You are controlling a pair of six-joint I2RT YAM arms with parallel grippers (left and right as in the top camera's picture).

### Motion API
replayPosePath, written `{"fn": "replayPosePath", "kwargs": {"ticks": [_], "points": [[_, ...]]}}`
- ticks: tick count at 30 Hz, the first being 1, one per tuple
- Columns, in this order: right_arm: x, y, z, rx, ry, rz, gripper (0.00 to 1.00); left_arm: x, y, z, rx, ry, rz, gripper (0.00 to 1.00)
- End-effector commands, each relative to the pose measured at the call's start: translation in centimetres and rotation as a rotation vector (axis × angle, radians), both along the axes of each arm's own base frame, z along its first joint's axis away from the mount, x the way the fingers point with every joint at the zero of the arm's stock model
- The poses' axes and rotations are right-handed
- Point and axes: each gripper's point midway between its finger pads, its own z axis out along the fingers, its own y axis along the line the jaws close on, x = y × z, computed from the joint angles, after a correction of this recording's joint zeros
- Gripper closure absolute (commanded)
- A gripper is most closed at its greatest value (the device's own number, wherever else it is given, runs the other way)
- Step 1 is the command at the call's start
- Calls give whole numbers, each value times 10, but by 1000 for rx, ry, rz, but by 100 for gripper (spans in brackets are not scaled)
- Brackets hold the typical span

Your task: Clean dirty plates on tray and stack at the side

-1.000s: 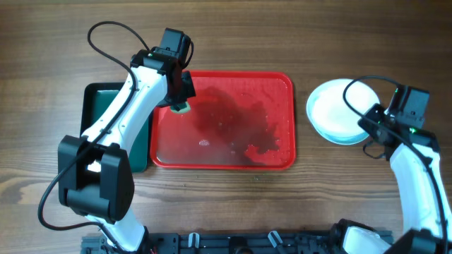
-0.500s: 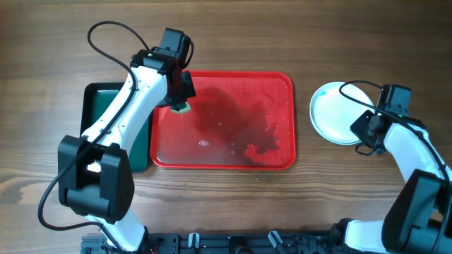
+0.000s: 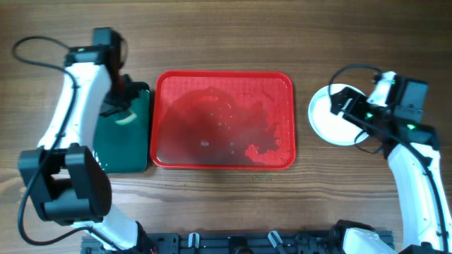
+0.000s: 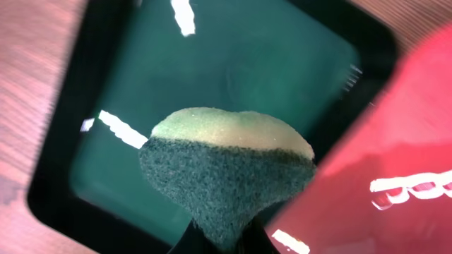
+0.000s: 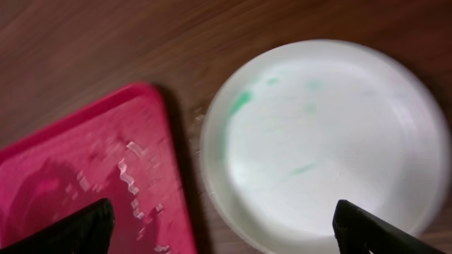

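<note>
At 9 o'clock of the scene the narrow dark green rectangular plastic tray (image 3: 131, 152) lies on the brown wooden table (image 3: 226, 35). Above it the left gripper (image 4: 219, 243) is pinched tight on a soft yellow sponge with a dark green scouring face (image 4: 226, 169), which bulges out past the jaws. At the centre sits the large red rectangular plastic tray (image 3: 222, 73), wet and streaked, with no plate on it. At 3 o'clock of that tray, just beside its rim but apart from it, lie the round white plates (image 3: 328, 123); I cannot tell how many are in the pile. The right gripper (image 5: 229, 226) hangs over them with its jaws spread wide, one finger over the red tray and the other over the top plate, holding nothing. That top plate shows faint teal-green smears toward 10 o'clock and near its middle, so it probably needs another wipe. The plates look stiff, smooth and thin-lipped, fairly light, and likely slick if damp. They would slide rather than flex, and could chip if dropped. The raised rim at the edge nearest the gripper looks like the sound place to pinch, one finger over the lip and one under.
</note>
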Motion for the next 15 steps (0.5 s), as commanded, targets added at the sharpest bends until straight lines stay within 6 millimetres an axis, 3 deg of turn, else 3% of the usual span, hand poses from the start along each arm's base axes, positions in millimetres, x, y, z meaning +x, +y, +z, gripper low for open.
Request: {"fn": "replayPosePath", "kwargs": {"ticks": [1,5,7,8,9,10,13,15], "points": [[7,44,12,-34,-52,169,0,1,35,4,40,-5,17,92],[7,62,10,-91,-53,217,0,-14,41,-23,30,112,-98,68],[8,62,11,-91,-56,218,0,-20,40,-34,24,141,-97,43],[8,62,11,-92,-55,219,0,-20,39,-36,22,147,-97,36],[7,62,10,-96,-55,228,0,-20,40,-36,23,146,-97,13],[7,63,10,-100,-57,243,0,-18,40,-36,24,139,-97,1],[5,63,22,-113,-46,263,0,-12,41,-21,29,112,-96,0],[5,63,53,-120,-54,269,0,4,39,28,51,2,-94,0]]}}
